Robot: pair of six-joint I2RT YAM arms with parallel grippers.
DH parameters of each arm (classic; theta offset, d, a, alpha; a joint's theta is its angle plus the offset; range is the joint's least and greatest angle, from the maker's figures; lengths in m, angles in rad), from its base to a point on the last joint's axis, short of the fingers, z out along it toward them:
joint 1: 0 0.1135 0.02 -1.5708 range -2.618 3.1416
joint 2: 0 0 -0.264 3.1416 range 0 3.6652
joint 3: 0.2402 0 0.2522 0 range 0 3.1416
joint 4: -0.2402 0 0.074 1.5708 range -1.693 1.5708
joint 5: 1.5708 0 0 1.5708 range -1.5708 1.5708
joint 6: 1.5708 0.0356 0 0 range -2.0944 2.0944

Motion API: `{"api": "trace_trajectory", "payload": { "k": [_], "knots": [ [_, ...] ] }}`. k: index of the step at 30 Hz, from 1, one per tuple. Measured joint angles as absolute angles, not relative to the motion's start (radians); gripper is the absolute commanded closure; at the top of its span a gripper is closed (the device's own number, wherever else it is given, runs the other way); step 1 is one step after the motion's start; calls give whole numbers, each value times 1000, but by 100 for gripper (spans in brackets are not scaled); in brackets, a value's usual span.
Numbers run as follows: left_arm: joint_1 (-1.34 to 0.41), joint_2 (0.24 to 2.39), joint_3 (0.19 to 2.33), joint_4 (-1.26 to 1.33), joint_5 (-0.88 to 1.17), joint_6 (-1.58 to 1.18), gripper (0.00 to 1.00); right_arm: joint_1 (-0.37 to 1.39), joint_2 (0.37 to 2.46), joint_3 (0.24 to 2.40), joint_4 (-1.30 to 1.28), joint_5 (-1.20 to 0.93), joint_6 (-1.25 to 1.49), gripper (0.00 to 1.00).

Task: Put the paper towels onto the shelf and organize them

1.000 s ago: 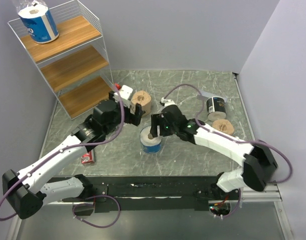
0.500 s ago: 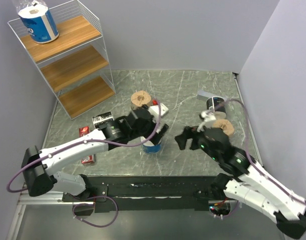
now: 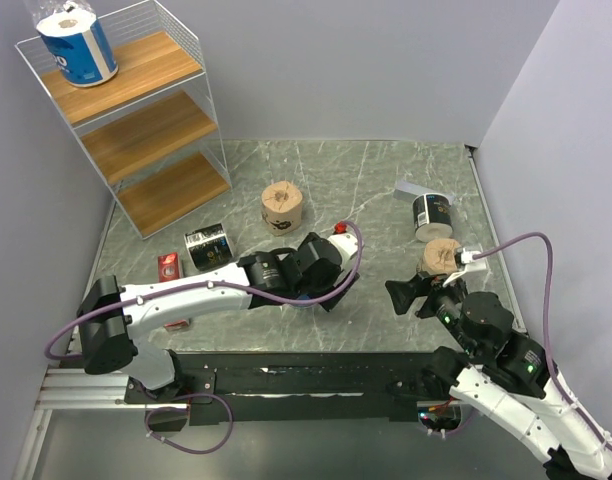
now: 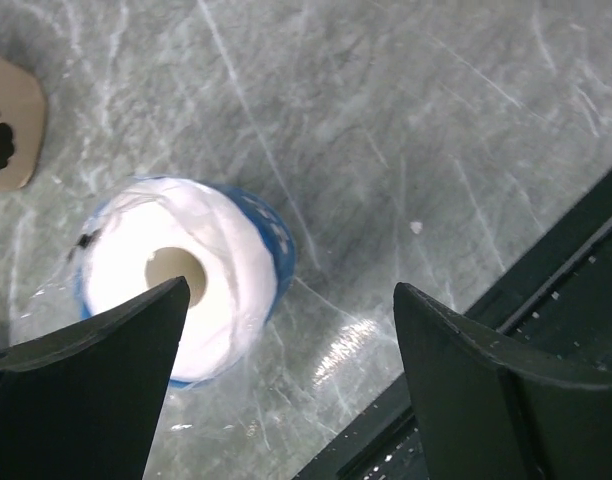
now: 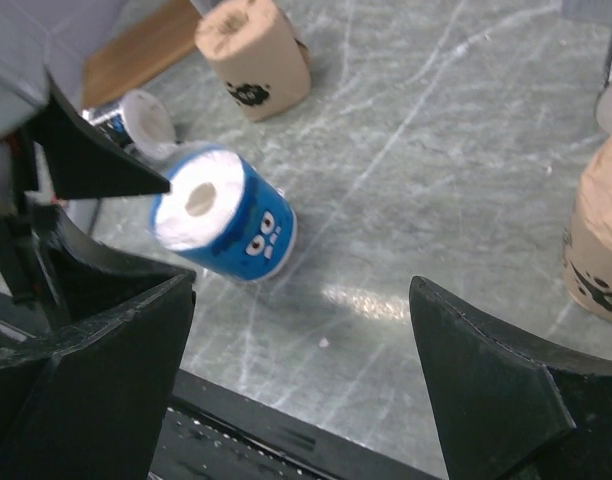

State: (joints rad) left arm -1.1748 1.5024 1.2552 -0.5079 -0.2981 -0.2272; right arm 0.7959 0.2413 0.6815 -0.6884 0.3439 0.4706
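Note:
A blue-wrapped roll (image 4: pixel 186 280) stands upright on the table near the front edge; it also shows in the right wrist view (image 5: pixel 226 225). My left gripper (image 4: pixel 291 300) hangs open above it, the roll under its left finger, and hides it in the top view (image 3: pixel 321 290). My right gripper (image 3: pixel 411 297) is open and empty, off to the roll's right (image 5: pixel 301 290). The shelf (image 3: pixel 146 110) stands at the back left with a second blue roll (image 3: pixel 76 45) on its top board. Tan rolls (image 3: pixel 282 207) (image 3: pixel 441 257) stand and black rolls (image 3: pixel 432 212) (image 3: pixel 206 246) lie on their sides on the table.
A red box (image 3: pixel 168 265) lies by the left black roll, and another red piece (image 3: pixel 176 322) lies under the left arm. A grey flat block (image 3: pixel 411 189) lies behind the right black roll. The table's black front rail (image 4: pixel 546 330) is close to the blue roll.
My right gripper has drawn back from the blue roll to the right front. My left gripper has moved from beside the tan roll to above the blue roll.

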Motion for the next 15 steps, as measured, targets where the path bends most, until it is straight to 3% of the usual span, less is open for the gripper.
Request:
{"api": "trace_trajectory", "payload": {
  "k": [15],
  "knots": [
    [-1143, 1567, 1221, -519, -348, -232, 18, 796, 265, 645, -719, 347, 483, 5]
  ]
}}
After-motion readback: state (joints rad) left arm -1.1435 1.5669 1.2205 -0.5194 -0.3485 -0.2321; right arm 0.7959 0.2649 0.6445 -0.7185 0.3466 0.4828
